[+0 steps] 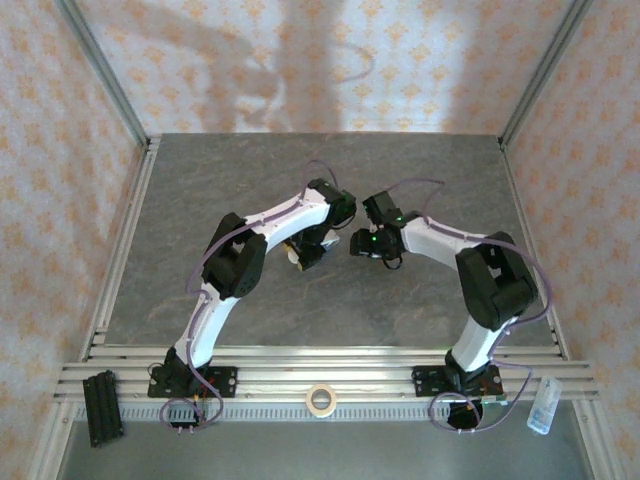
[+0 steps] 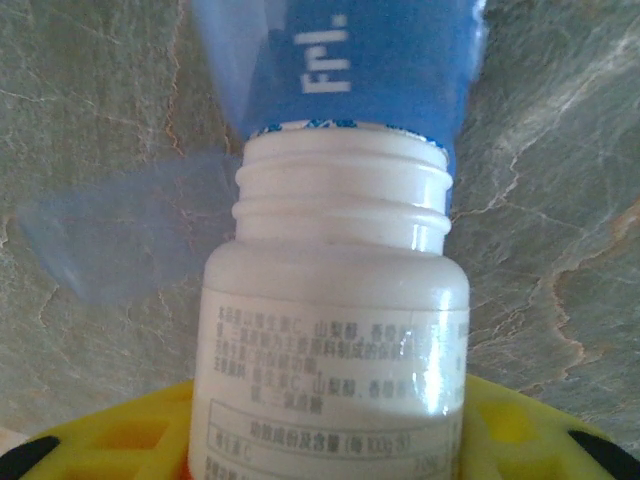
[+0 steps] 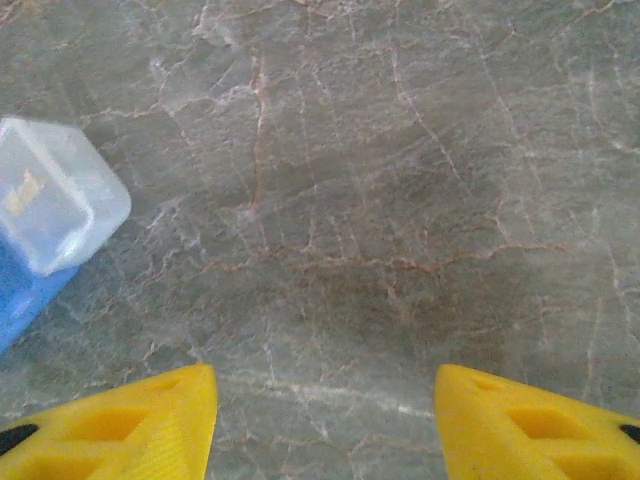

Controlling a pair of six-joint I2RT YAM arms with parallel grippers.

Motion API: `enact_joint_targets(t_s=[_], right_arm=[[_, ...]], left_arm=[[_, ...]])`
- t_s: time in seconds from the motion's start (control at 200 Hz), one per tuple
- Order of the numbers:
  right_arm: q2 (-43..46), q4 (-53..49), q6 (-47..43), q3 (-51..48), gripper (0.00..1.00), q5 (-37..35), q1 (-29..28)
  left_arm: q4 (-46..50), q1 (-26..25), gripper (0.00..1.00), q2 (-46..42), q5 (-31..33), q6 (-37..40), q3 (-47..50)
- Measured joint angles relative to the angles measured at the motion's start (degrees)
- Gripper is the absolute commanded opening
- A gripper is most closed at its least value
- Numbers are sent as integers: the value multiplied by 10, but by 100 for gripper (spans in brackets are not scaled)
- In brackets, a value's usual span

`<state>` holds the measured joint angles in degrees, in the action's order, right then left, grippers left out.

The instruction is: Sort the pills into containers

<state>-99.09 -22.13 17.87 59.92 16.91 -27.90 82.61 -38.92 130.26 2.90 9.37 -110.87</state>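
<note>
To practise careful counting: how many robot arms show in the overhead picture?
2: the left arm at lower left, the right arm at lower right, both bent toward the middle.

Tape roll (image 1: 320, 399), black block (image 1: 103, 407)

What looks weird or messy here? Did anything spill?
Nothing looks spilled. One odd-looking thing: the white bottle in the left gripper has no cap, its open mouth right at the blue container marked Fri, with a see-through lid flap lying open beside it. That looks like pouring, not a mess.
</note>
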Motion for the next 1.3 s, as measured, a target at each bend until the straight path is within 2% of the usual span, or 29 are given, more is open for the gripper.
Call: enact_joint_targets(t_s=[0.616,1.301], right_arm=[[-16,21,16,15,58,7,3],[-16,20,16,19,58,7,3]], left_arm=[[-17,0,0,-4,0,0,1],[-111,8,0,-79,-11,-7,106]])
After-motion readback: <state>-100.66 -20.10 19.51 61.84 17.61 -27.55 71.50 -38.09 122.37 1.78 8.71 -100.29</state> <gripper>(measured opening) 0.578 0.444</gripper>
